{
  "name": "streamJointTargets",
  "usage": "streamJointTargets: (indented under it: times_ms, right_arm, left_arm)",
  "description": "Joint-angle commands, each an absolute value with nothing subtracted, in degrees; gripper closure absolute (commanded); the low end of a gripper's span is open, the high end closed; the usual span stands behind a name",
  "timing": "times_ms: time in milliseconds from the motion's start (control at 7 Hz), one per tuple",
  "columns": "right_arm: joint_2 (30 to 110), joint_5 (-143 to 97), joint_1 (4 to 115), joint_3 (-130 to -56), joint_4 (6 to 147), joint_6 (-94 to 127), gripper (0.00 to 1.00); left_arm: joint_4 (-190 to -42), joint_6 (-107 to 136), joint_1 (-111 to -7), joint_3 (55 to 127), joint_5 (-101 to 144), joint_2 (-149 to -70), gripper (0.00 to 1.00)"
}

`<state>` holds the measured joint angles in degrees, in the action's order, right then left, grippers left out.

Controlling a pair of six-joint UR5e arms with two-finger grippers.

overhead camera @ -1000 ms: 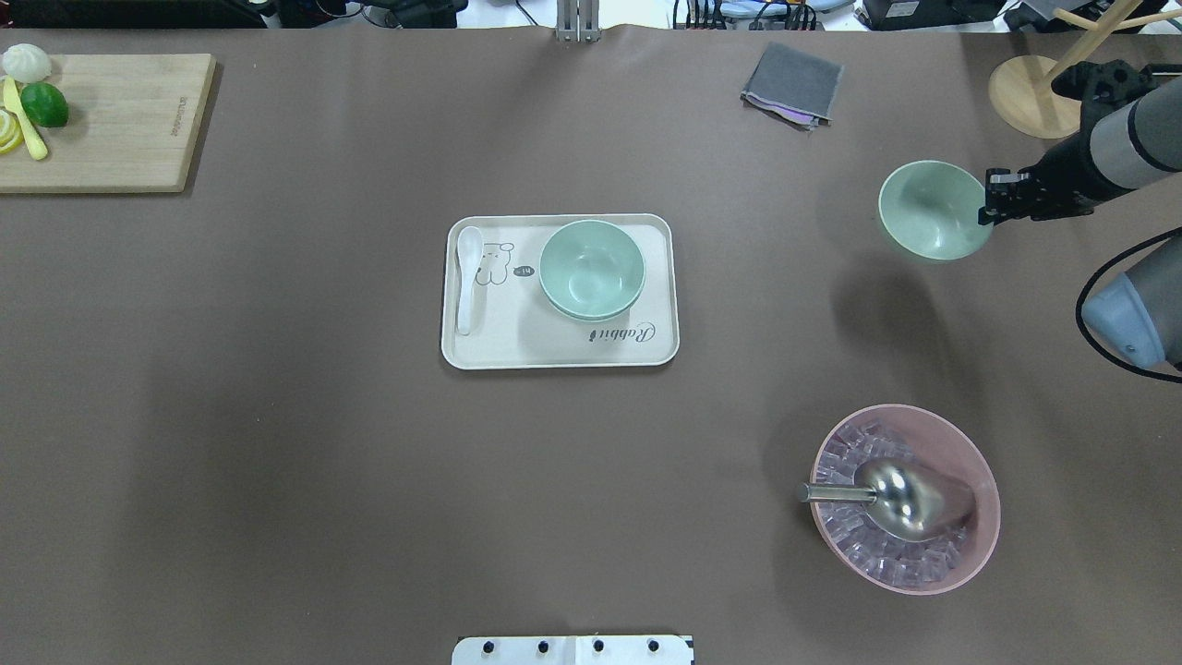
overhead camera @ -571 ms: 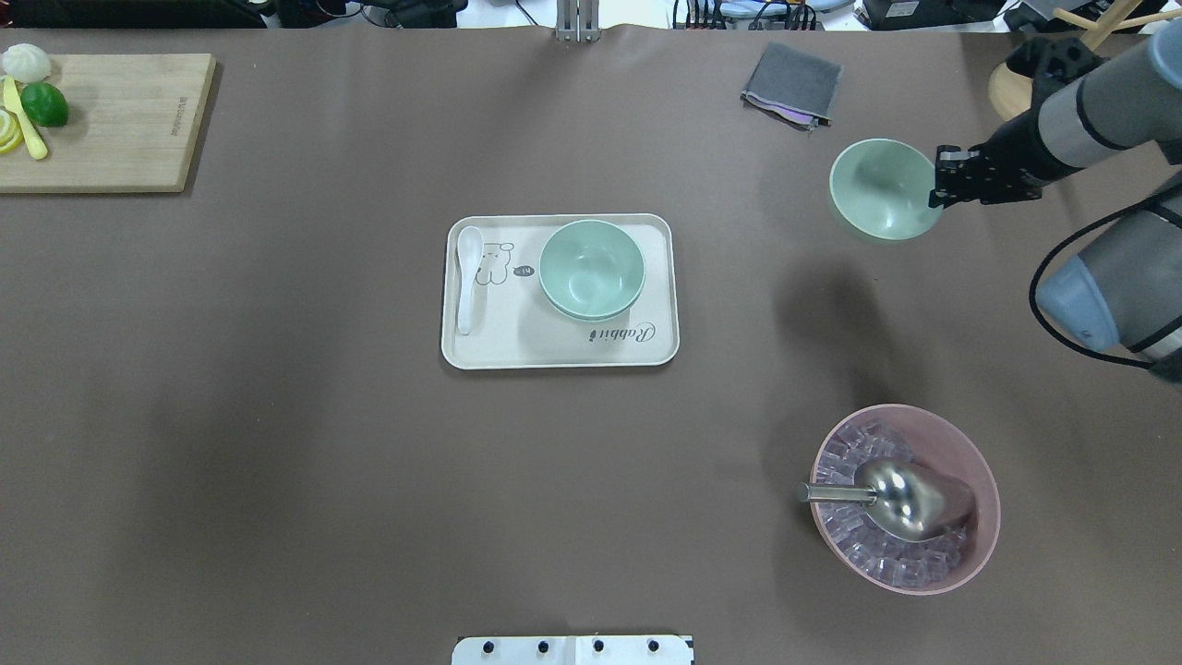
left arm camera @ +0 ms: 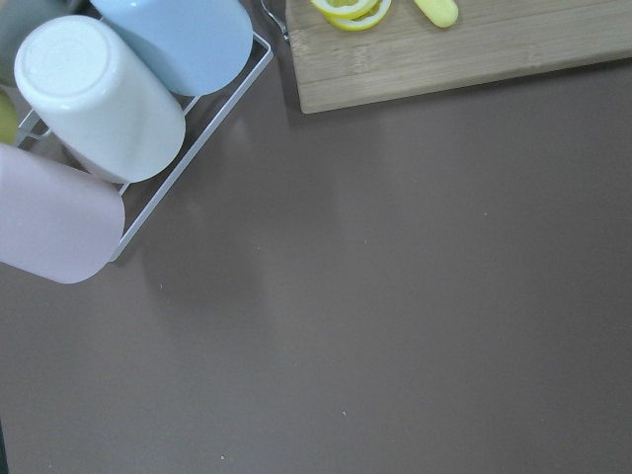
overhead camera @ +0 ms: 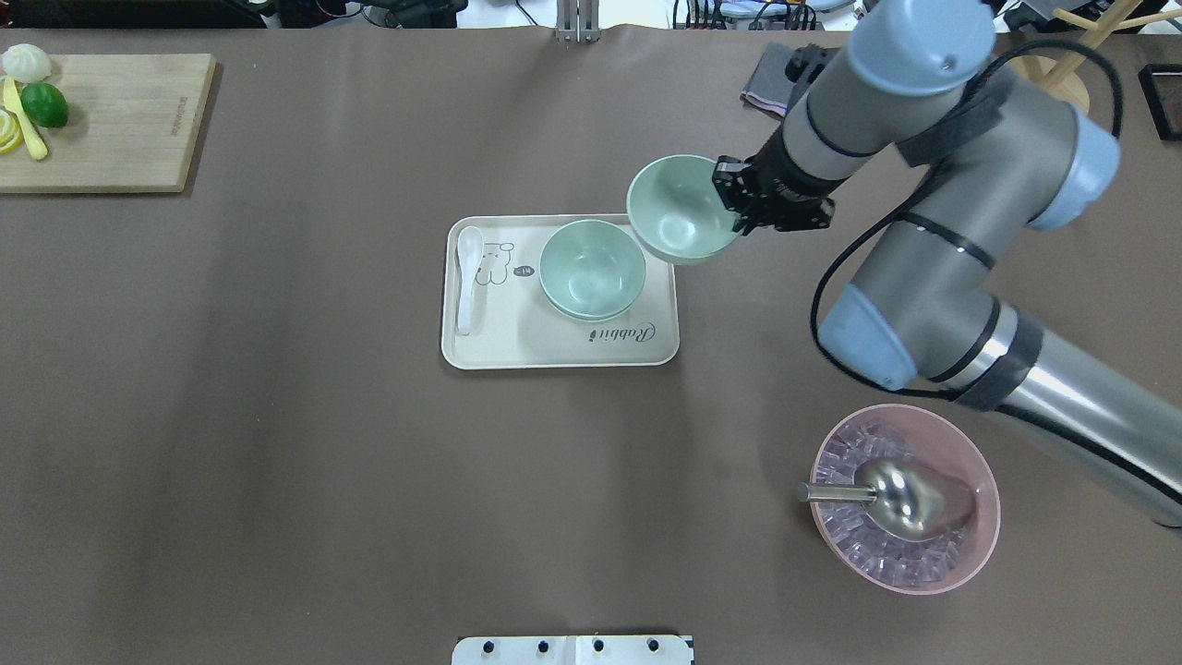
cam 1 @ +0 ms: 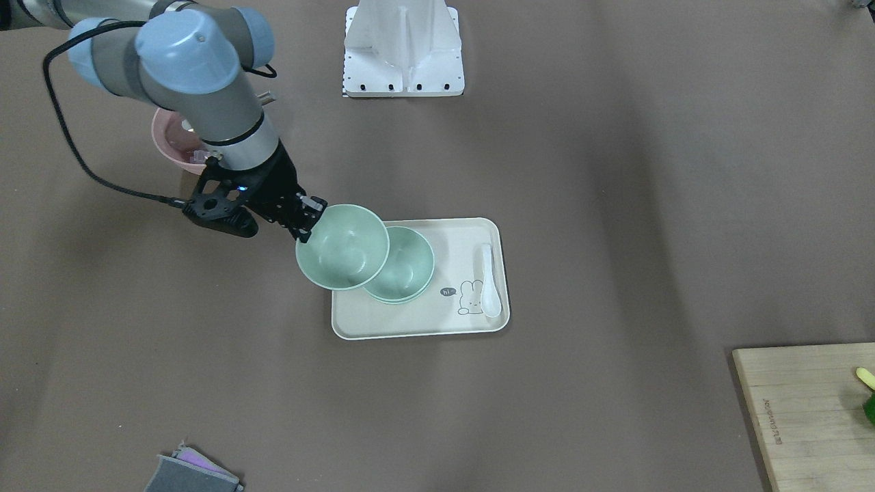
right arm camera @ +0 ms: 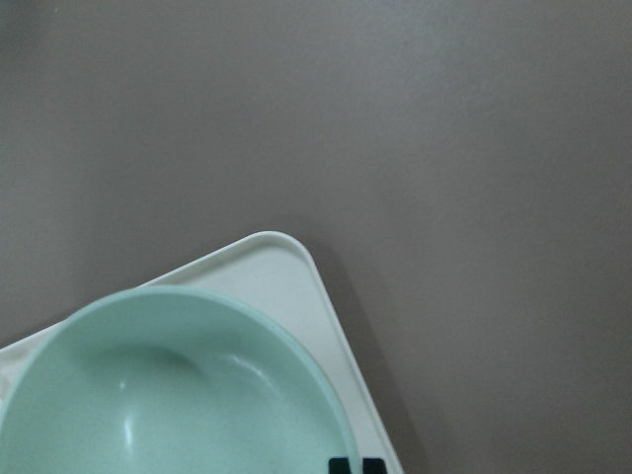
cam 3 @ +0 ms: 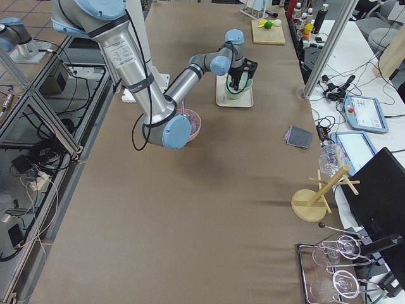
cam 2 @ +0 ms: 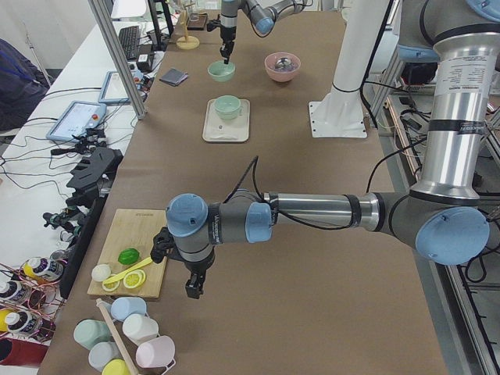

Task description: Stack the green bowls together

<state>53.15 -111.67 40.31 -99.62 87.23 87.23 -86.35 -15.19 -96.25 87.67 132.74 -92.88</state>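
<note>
The right gripper (overhead camera: pixel 735 198) is closed on the rim of one green bowl, the held bowl (overhead camera: pixel 680 209), pinching the wall on the side away from the tray (overhead camera: pixel 517 349). The held bowl hangs in the air over the tray's far corner on the robot's right, mouth up and a little tilted. In the front view its rim overlaps the edge of the stack (cam 1: pixel 405 268), but it sits higher and seems not to touch it. The right wrist view shows the held bowl's inside, the dark fingertips (right arm camera: pixel 354 464) at its rim, and the tray's rounded corner below.

The stack stands on the tray's right half, upright. It looks like two green bowls nested, since a second rim shows just under the top one in the overhead view, though that is hard to confirm.

A white spoon (overhead camera: pixel 468 277) lies along the tray's left side, well apart from the stack. A pink bowl (overhead camera: pixel 977 462) with a metal scoop (overhead camera: pixel 903 499) sits to the right of the tray, nearer the robot. A wooden board (overhead camera: pixel 120 129) lies far to the tray's left.

The left gripper (cam 2: pixel 191 287) points down over the table beyond the board, far from the tray; how its jaws stand I cannot tell
</note>
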Motion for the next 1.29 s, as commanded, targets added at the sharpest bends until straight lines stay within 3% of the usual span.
streamJointTargets:
  times_ms: [0, 1143]
  right_arm:
    - [50.28, -105.23, 35.08, -96.53, 87.19, 92.88, 1.0]
    - [48.52, -104.5, 34.63, -89.03, 81.91, 92.81, 1.0]
  left_arm:
    - [-86.57, -15.21, -96.33, 87.89, 132.89, -91.24, 0.02]
    - [-86.57, -15.21, -96.42, 88.15, 132.8, -91.14, 0.02]
